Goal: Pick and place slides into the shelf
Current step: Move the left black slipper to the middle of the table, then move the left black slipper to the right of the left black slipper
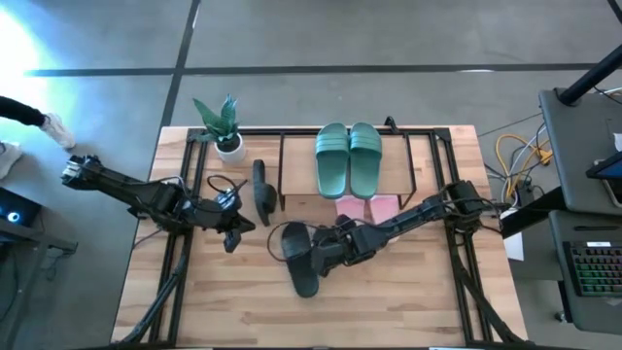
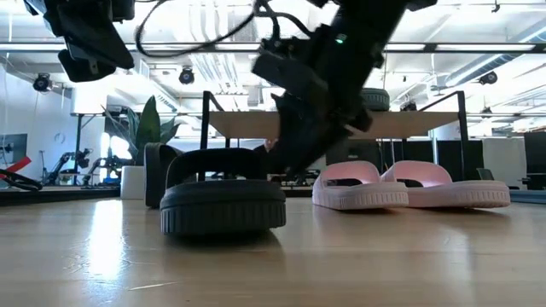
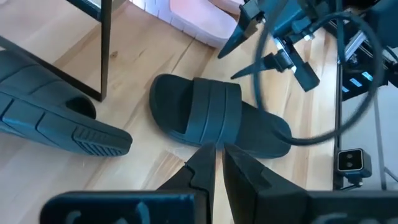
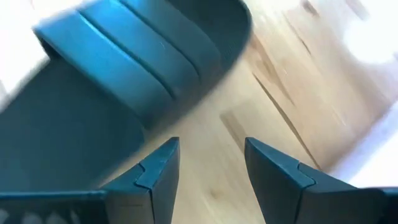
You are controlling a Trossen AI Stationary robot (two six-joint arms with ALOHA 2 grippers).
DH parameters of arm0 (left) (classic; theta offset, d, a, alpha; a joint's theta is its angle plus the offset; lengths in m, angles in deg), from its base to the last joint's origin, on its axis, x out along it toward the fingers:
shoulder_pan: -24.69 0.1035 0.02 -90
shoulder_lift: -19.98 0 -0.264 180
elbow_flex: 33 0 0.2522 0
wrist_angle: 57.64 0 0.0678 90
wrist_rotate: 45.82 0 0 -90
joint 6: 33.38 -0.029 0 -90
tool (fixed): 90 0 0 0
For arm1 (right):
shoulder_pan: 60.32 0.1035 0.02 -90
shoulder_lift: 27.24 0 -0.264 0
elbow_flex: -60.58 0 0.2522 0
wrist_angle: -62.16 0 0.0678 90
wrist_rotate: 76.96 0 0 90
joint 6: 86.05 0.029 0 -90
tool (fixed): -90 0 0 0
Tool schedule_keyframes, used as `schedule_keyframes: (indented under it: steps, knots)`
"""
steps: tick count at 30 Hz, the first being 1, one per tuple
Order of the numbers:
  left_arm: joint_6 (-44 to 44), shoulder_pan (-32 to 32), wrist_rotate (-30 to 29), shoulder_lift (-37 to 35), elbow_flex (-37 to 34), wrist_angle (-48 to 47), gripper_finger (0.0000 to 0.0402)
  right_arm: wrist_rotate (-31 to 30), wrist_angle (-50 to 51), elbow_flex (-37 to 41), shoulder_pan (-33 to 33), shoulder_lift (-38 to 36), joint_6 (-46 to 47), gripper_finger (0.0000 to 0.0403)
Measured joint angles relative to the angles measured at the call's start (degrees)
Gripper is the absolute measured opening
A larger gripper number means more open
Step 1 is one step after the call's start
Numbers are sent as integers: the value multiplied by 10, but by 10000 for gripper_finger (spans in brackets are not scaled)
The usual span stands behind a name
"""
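Matt, seemingly rubber black slide (image 3: 217, 118) on smooth pale wooden tabletop (image 1: 389, 301).

A light wooden table (image 1: 233, 301) carries a low black-framed shelf (image 1: 408, 156), its top board holding a dark green pair of slides (image 1: 348, 158). Pink slides (image 2: 409, 186) sit beneath it; two black slides (image 1: 296, 255) and a potted plant (image 1: 224, 126) rest on the tabletop.

Green slides (image 1: 349, 158) atop shelf (image 1: 292, 183); pink pair (image 2: 408, 185) beneath.
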Motion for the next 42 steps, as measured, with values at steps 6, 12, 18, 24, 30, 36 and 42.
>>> schedule_keyframes:
  steps: [6,12,18,24,30,36,42]
  knots:
    - [0,0,0,0,0,1,15,0,72,0,16,-1,55,173]
    - [-25,3,-4,24,-1,9,15,1,75,0,36,-3,112,173]
    - [-194,7,-54,58,23,20,15,0,76,0,49,-8,156,173]
    - [-259,37,-113,110,39,-43,51,-3,90,0,62,-20,189,173]
    - [-290,44,-170,152,51,-76,123,-6,104,1,71,-21,225,173]
    - [-378,44,-183,198,59,-73,172,-20,107,1,73,-21,241,173]
    - [-378,44,-184,246,58,-72,178,-29,108,2,74,-21,256,173]
